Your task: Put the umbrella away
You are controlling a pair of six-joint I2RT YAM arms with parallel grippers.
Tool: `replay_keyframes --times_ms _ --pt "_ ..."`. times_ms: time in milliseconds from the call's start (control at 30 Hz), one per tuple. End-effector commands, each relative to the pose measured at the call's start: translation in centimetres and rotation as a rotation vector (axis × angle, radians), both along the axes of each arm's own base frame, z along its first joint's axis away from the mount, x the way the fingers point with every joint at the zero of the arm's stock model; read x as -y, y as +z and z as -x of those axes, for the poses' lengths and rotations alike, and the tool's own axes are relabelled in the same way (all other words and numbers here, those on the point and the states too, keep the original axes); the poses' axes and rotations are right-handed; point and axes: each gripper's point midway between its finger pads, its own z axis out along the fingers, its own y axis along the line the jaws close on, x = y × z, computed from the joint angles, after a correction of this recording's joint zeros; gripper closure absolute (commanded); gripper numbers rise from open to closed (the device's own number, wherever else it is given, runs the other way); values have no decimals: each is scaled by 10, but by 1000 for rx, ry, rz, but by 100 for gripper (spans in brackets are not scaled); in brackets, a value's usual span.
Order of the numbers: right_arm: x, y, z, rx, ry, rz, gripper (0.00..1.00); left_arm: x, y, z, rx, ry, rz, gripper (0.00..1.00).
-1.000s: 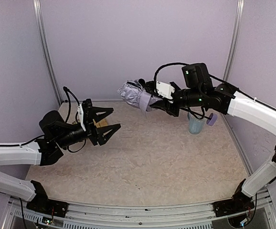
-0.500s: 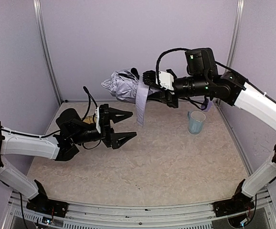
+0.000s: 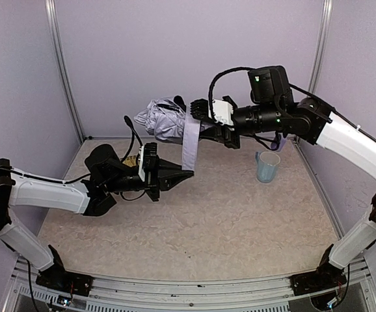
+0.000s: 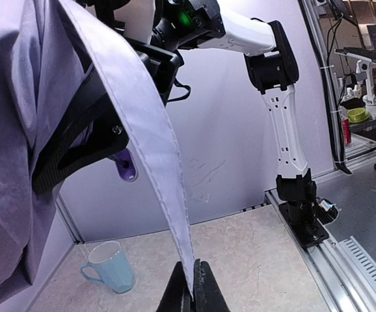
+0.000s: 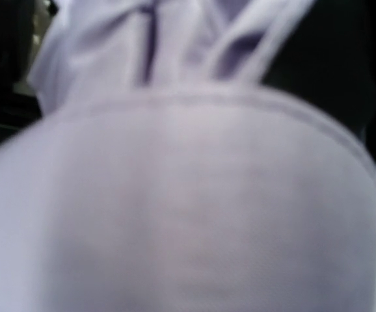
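Note:
The umbrella [image 3: 164, 117] is a bunched lavender-grey bundle held in the air over the back of the table. My right gripper [image 3: 204, 121] is shut on it from the right. In the right wrist view only blurred umbrella fabric [image 5: 194, 208] shows, and the fingers are hidden. The fabric strap [image 3: 189, 144] hangs straight down from the bundle. My left gripper [image 3: 179, 171] is shut on the strap's lower end. In the left wrist view the strap [image 4: 154, 136] runs down into the closed left gripper [image 4: 194, 286]. The small lavender handle [image 4: 126, 166] shows behind the right gripper.
A light blue mug [image 3: 267, 166] stands on the table at the back right, also seen as the mug [image 4: 110, 266] below the umbrella. Lavender walls and metal posts [image 3: 62, 65] close in the back and sides. The right arm's base [image 4: 303, 208] stands at the table's edge.
My left gripper moved right, up to the hanging strap, and went from wide open to shut on its end. The right arm with the umbrella rose and shifted a little to the left.

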Motion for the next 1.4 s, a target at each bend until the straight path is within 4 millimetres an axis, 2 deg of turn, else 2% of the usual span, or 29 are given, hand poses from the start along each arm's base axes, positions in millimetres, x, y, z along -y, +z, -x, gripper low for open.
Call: replay_keyframes --times_ms 0,67,167,300,400,567,667,733,767,833,933,1033,1100,1167,1267,1367 --pt "-1 29 -3 49 -30 -74 100 -1 13 10 4 -49 17 100" --pt "5 32 -10 34 -64 -87 100 -3 4 1 -37 -9 -15 100" --pt "24 52 -14 -5 -68 -157 100 -16 -29 -21 -75 104 -92 100" --pt "40 77 10 -38 17 -232 100 -37 -81 -58 -119 258 -196 100" --pt "38 72 36 -121 132 -217 100 -41 -95 -86 -74 352 -248 100" --pt "31 35 92 -265 311 -109 100 -56 -91 -142 -23 446 -261 100" --pt "26 0 124 -391 411 -15 100 -62 -94 -178 43 506 -307 100" --pt "18 -36 141 -458 421 91 100 -65 -92 -199 83 536 -324 100" --pt "16 -57 148 -493 413 154 100 -66 -82 -209 107 546 -310 100" --pt "17 -113 153 -570 354 279 100 -67 -67 -220 137 547 -289 100" --pt "27 -196 160 -615 284 448 100 -60 -49 -219 197 500 -271 100" --pt "38 -260 161 -608 211 594 100 -49 -48 -205 239 430 -279 100" --pt "46 -293 158 -544 160 670 100 -42 -55 -191 277 404 -298 100" --pt "49 -311 154 -456 131 693 100 -34 -65 -176 316 376 -318 100" --pt "41 -308 141 -334 103 607 100 -17 -82 -147 363 316 -348 100" --pt "44 -314 142 -244 150 589 100 -1 -89 -123 389 252 -356 100"
